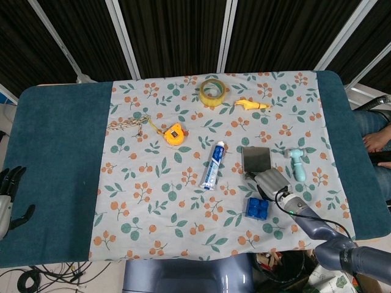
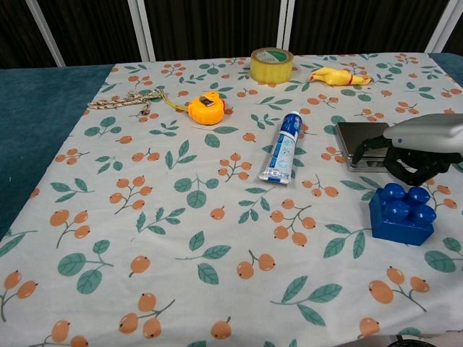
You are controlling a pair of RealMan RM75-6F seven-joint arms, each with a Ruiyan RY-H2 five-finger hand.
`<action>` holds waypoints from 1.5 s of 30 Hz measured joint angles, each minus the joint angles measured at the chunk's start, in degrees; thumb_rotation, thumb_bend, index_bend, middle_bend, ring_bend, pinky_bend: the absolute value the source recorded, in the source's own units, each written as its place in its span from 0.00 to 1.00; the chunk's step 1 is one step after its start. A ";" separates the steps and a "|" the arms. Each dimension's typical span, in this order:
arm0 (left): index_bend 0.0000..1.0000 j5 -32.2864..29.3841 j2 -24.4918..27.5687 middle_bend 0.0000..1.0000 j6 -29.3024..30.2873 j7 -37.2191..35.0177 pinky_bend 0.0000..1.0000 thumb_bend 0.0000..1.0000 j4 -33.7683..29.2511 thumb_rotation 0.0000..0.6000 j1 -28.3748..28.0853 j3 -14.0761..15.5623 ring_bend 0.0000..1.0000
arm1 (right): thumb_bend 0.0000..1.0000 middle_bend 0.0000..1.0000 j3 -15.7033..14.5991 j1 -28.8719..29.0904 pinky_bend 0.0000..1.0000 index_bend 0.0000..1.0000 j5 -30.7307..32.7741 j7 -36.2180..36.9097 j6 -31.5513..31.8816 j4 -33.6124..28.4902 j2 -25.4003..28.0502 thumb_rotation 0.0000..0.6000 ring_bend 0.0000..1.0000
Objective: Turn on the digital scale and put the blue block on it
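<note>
The digital scale (image 1: 256, 159) (image 2: 352, 134), a flat grey square, lies right of the table's middle. Its near edge is covered by my right hand (image 1: 271, 181) (image 2: 418, 147). That hand's grey back faces up, and a dark finger (image 2: 366, 147) reaches onto the scale's front edge. The other fingers are curled underneath and hold nothing. Just nearer than the hand, the blue studded block (image 1: 257, 208) (image 2: 401, 212) rests on the cloth, apart from it. My left hand (image 1: 8, 199) rests far off at the table's left edge with its fingers apart and nothing in them.
A toothpaste tube (image 1: 213, 165) lies left of the scale and a small teal toy hammer right of it. Further back are a yellow tape measure (image 1: 174, 133), a tape roll (image 1: 211, 91), a rubber chicken (image 1: 252, 105) and a braided cord (image 1: 127, 125).
</note>
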 measured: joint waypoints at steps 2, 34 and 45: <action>0.01 -0.02 0.00 0.07 -0.03 0.01 0.03 0.30 -0.01 1.00 -0.01 0.00 0.03 | 0.76 0.69 -0.13 0.02 0.63 0.21 -0.04 -0.13 -0.07 0.05 0.04 1.00 0.79; 0.01 -0.09 0.06 0.07 -0.12 0.15 0.03 0.30 -0.14 1.00 0.00 0.03 0.03 | 0.77 0.70 -1.22 0.93 0.63 0.48 1.15 -4.77 -0.51 -0.18 -0.17 1.00 0.79; 0.01 -0.11 0.14 0.07 -0.07 0.13 0.03 0.30 -0.21 1.00 0.03 0.01 0.03 | 0.56 0.48 1.67 -0.30 0.56 0.25 1.77 -4.73 6.10 -1.88 -0.63 1.00 0.65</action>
